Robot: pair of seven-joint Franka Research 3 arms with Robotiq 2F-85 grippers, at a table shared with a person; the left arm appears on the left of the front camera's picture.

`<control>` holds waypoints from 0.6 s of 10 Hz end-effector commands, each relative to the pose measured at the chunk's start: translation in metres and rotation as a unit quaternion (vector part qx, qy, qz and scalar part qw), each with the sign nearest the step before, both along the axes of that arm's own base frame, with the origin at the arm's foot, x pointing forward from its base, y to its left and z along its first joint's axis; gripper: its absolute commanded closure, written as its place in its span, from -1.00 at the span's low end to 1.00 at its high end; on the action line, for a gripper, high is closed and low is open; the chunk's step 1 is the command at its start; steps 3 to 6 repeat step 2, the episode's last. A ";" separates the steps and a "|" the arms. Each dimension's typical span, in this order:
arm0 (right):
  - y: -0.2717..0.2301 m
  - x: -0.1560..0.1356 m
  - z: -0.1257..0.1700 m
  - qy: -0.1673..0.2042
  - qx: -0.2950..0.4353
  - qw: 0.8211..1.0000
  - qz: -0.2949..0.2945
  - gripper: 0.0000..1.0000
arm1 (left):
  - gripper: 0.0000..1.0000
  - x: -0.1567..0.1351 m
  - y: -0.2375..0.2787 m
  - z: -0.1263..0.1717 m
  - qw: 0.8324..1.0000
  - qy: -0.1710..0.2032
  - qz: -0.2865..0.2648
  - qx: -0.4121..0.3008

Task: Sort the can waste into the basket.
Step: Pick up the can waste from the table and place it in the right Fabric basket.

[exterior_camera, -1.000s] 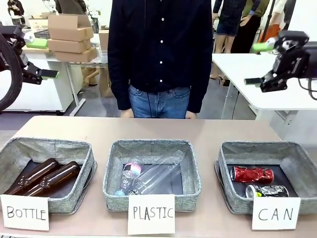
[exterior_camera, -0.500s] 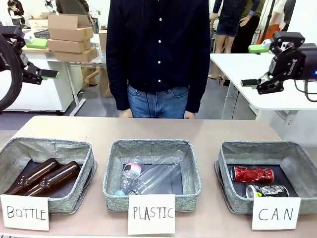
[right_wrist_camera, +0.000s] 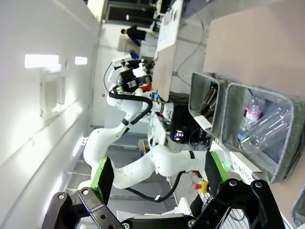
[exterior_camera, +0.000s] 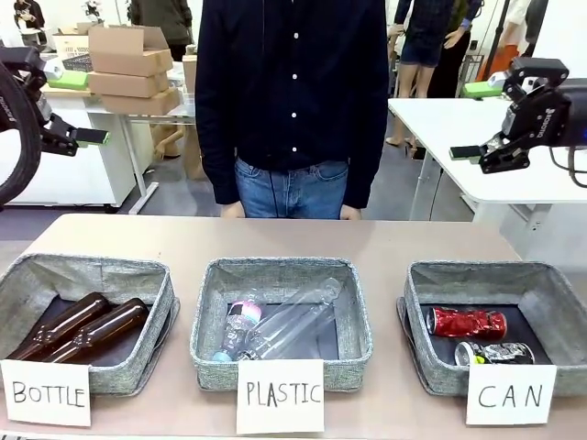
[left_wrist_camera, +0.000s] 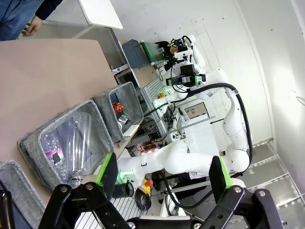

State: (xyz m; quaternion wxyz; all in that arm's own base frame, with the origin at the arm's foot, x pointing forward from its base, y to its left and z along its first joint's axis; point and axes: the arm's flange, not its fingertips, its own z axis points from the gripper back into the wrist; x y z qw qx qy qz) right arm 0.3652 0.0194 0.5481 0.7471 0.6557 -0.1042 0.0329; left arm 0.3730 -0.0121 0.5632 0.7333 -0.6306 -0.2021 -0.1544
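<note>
Inside the grey basket (exterior_camera: 417, 312) marked "CAN", the red can (exterior_camera: 466, 322) and the dark printed can (exterior_camera: 495, 353) lie side by side, so the sorting looks finished. The left hand (exterior_camera: 69, 110) and right hand (exterior_camera: 484, 119) hang high above the tabletop (exterior_camera: 293, 238), both wide open and empty.

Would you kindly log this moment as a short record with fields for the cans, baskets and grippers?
red can: lying in CAN basket
dark can: same basket, in front of the red one
PLASTIC basket: clear bottles
BOTTLE basket: two brown bottles
left gripper: open, empty, raised
right gripper: open, empty, raised
person: standing at far side
</note>
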 end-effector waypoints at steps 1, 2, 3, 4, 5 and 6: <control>-0.002 0.000 0.002 -0.009 -0.005 1.000 0.008 -1.00 | -1.00 -0.001 0.000 0.003 1.000 0.005 -0.001 -0.003; -0.002 0.000 0.002 -0.009 -0.005 1.000 0.008 -1.00 | -1.00 -0.001 0.000 0.003 1.000 0.005 -0.001 -0.003; -0.002 0.000 0.002 -0.009 -0.005 1.000 0.008 -1.00 | -1.00 -0.001 0.000 0.003 1.000 0.005 -0.001 -0.003; -0.002 0.000 0.002 -0.009 -0.005 1.000 0.008 -1.00 | -1.00 -0.001 0.000 0.003 1.000 0.005 -0.001 -0.003; -0.002 0.000 0.002 -0.009 -0.005 1.000 0.008 -1.00 | -1.00 -0.001 0.000 0.003 1.000 0.005 -0.001 -0.003; -0.002 0.000 0.002 -0.009 -0.005 1.000 0.008 -1.00 | -1.00 -0.001 0.000 0.003 1.000 0.005 -0.001 -0.003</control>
